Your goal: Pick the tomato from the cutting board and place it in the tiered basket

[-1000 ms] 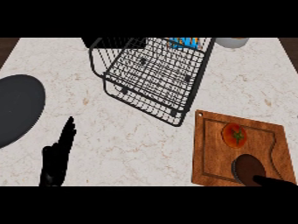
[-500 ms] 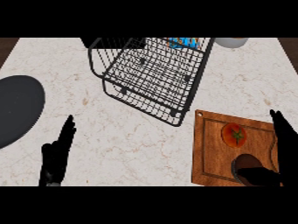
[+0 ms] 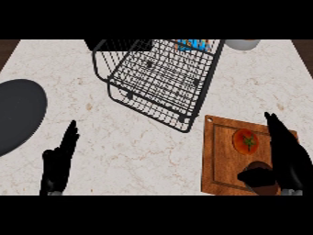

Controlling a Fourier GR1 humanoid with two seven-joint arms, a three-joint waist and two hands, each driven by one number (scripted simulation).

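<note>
1. The tomato (image 3: pixel 246 140) lies on the wooden cutting board (image 3: pixel 220 160), toward its far half, not yet held
2. The right hand (image 3: pixel 289 158) hangs over the board's right side, fingers straight and spread from the thumb, over the dark round item near the board's near edge, not at the tomato
3. The left hand (image 3: pixel 59 163) rests near the view's lower left, fingers straight and up
4. The tiered basket (image 3: pixel 160 75) stands beyond the board, wire rim near the board's far left corner
5. Risk, as I judge it: the round tomato may roll leftward if the fingers nudge it sideways before the thumb closes
6. A low carry could snag the basket's wire rim
7. A dark frying pan sits at left, well apart
</note>
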